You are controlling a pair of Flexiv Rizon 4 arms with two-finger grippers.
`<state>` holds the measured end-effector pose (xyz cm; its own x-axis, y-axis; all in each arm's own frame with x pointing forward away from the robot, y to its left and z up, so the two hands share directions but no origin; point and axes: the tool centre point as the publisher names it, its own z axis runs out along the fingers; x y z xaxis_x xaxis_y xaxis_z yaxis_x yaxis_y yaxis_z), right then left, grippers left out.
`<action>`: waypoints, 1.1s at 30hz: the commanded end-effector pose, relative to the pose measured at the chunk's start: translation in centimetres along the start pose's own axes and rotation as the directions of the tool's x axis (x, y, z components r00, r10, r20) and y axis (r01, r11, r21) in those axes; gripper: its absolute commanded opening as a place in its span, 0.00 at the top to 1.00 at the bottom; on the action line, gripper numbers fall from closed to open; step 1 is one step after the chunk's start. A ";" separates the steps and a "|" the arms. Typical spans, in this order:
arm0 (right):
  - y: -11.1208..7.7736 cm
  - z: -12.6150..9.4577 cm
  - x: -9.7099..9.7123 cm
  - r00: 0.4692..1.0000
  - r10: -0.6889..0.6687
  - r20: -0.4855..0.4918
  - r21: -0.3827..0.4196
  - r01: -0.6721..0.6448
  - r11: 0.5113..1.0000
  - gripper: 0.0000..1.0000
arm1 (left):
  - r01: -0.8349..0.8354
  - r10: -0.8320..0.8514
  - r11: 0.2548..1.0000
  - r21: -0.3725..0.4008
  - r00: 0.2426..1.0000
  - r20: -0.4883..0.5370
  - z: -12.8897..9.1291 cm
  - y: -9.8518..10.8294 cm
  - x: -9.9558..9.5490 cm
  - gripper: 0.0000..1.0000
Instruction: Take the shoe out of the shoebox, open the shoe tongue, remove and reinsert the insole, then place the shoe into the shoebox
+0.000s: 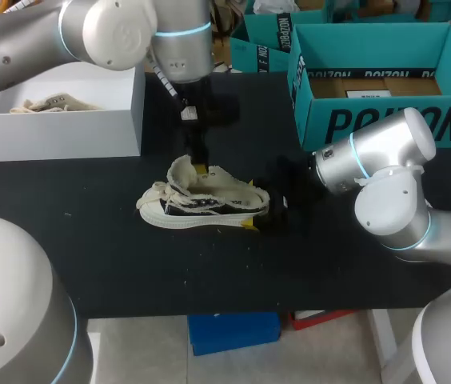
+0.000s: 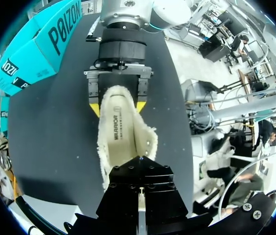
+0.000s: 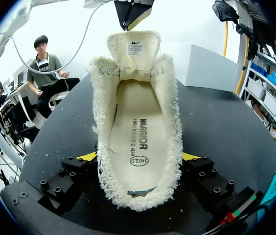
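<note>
A cream fleece-lined shoe [image 1: 201, 204] with a black side panel lies on the black table [image 1: 113, 264], toe to the left. Its insole [image 3: 138, 137] is inside and the tongue [image 3: 134, 49] stands upright. My left gripper [image 1: 200, 168] comes down from above and is shut on nothing just above the tongue's top edge, which the right wrist view shows best. In the left wrist view its black fingers [image 2: 138, 181] hide the tongue. My right gripper [image 3: 139, 159] holds the heel, one yellow-tipped finger [image 2: 95, 108] pressed against each side of the shoe.
A white box [image 1: 57, 128] holding another cream shoe [image 1: 49, 104] stands at the back left. An open teal shoebox [image 1: 377, 104] stands at the back right, with a second teal box [image 1: 265, 44] behind it. Bare table lies in front of the shoe.
</note>
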<state>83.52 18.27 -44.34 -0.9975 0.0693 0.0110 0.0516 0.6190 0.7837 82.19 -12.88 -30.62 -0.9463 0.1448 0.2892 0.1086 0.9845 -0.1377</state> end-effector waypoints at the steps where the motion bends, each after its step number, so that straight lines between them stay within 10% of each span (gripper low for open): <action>1: -0.1 0.2 0.0 1.000 0.001 0.002 0.001 -0.001 1.000 1.00 | -0.009 0.009 1.000 0.002 1.000 -0.022 1.3 -0.3 -0.9 1.00; 33: -0.1 0.2 0.0 1.000 0.001 0.002 0.001 -0.001 1.000 1.00 | 0.003 -0.005 1.000 -0.016 0.991 -0.132 7.7 -1.0 -1.2 1.00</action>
<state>83.52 18.27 -44.34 -0.9975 0.0692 0.0109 0.0515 0.6190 0.7837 80.82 -14.61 -37.67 -0.9000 0.1500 0.4093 0.1088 0.9865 -0.1223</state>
